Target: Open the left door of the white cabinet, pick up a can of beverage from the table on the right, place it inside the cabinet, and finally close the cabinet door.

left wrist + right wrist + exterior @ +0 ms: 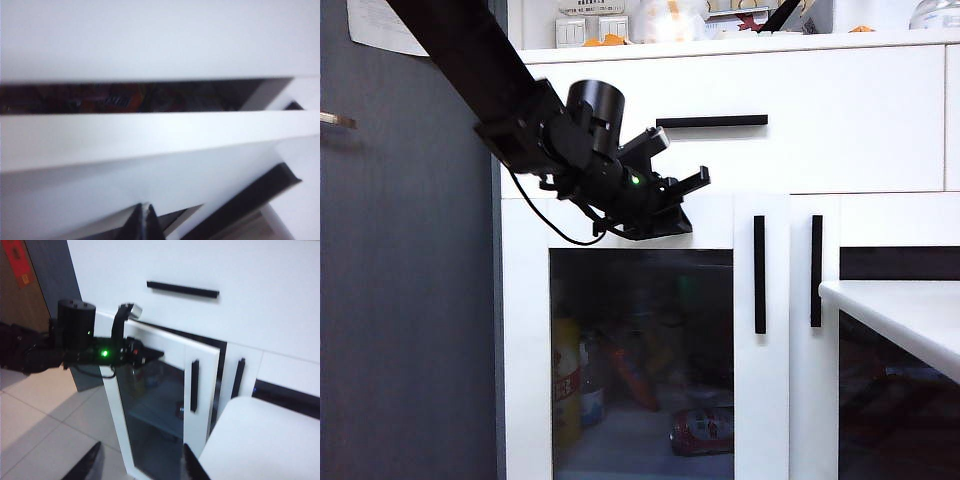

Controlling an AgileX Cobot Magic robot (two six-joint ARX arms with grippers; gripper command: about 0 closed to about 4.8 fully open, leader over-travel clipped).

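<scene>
The left door point(763, 400) of the white cabinet point(860, 120) stands ajar: in the right wrist view its handle side is swung a little way out from the frame, though from the front it looks almost flush. Behind its dark glass a red and white can of beverage point(703, 430) appears to lie on its side on the bottom shelf among other bottles, so the step in hand is probably the closing of the door. The worktop point(910, 310) to the right shows bare in its visible part. The likeliest slip comes from the contact itself: a narrow tip on a smooth painted rail can skid off onto the pane or over the door's top edge, leaving the door unshut. A hard shove could slam it and set the lying can rolling. The loose cable hanging under the wrist could also snag. The left hand point(665, 222) reaches in from the upper left, angled downward, its fingers pressed together and empty, their tip at or just beside the door's upper rail. The right hand point(142, 465) hangs back, well apart from the cabinet, fingers spread with nothing between them.
</scene>
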